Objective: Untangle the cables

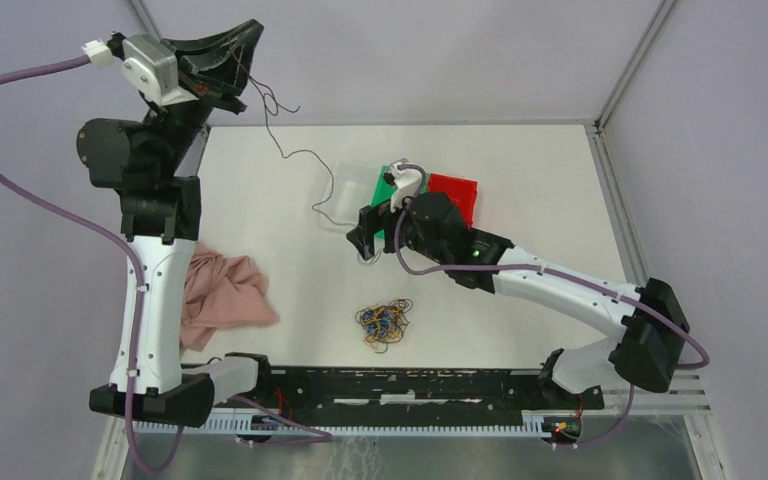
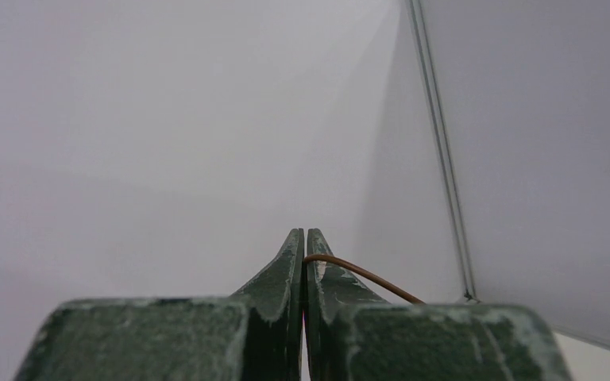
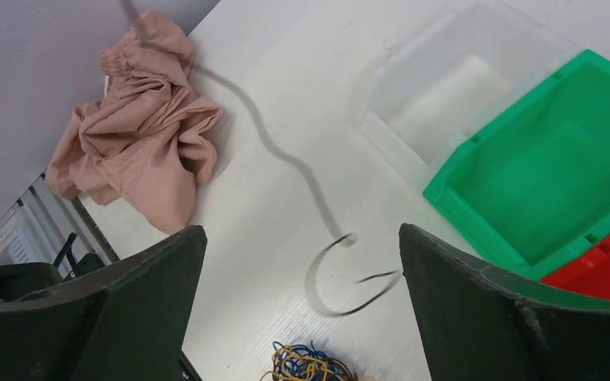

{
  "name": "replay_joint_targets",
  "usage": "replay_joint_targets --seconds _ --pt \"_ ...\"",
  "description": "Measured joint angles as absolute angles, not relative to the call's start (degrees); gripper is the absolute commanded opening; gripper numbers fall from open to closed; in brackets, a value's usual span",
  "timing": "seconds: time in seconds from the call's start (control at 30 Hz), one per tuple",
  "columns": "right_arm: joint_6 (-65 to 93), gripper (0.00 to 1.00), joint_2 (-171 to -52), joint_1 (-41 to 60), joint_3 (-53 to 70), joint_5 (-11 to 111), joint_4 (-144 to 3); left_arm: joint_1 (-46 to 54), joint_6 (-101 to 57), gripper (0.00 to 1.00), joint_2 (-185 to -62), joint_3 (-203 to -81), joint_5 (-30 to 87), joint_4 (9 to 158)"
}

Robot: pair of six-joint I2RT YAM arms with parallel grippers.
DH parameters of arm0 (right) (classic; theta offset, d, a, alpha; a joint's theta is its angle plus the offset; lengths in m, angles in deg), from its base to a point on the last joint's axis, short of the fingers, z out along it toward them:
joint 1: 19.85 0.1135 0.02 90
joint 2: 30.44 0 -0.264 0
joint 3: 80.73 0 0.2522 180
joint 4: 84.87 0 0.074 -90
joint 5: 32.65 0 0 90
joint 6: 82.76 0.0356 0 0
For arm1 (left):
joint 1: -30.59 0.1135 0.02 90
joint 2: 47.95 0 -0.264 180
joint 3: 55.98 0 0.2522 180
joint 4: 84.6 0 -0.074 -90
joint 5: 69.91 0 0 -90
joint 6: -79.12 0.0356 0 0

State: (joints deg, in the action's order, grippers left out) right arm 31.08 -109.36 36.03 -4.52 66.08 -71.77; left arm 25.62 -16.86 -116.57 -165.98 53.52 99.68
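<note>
My left gripper (image 1: pixel 243 62) is raised high at the back left, shut on one dark brown cable (image 1: pixel 282 148). In the left wrist view the cable (image 2: pixel 365 276) leaves the closed fingertips (image 2: pixel 305 232) to the right. It hangs down toward the table, ending in front of my right gripper (image 1: pixel 364 243). In the right wrist view the gripper (image 3: pixel 301 230) is open and empty, with the blurred strand's curled end (image 3: pixel 341 286) between its fingers. A tangle of brown, yellow and blue cables (image 1: pixel 385 322) lies on the table near the front, also showing in the right wrist view (image 3: pixel 310 367).
A pink cloth (image 1: pixel 222 295) lies at the left by the left arm, also showing in the right wrist view (image 3: pixel 143 151). A clear bin (image 1: pixel 350 190), a green bin (image 1: pixel 384 186) and a red bin (image 1: pixel 457 195) stand in a row behind the right gripper.
</note>
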Motion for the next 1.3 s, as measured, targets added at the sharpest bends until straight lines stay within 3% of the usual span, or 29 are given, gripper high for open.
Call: replay_joint_targets --seconds 0.23,0.6,0.93,1.13,1.3 --pt "31.62 0.98 -116.00 30.71 0.88 62.62 -68.38 21.51 -18.15 0.06 -116.57 -159.97 52.84 97.52" --pt "32.08 0.95 -121.97 21.21 4.73 76.48 -58.37 16.94 -18.06 0.06 -121.66 -158.49 49.74 97.19" --pt "32.28 0.89 -134.18 16.51 9.84 78.38 -52.62 16.92 -16.47 0.06 -126.21 -158.73 48.64 97.17" --pt "32.39 0.74 -139.06 15.94 14.61 77.99 -51.69 16.02 -16.25 0.06 -127.57 -161.59 48.66 96.97" --pt "32.67 0.46 -142.53 15.85 16.84 76.92 -51.58 14.99 -15.11 0.06 -127.67 -164.15 48.66 96.90"
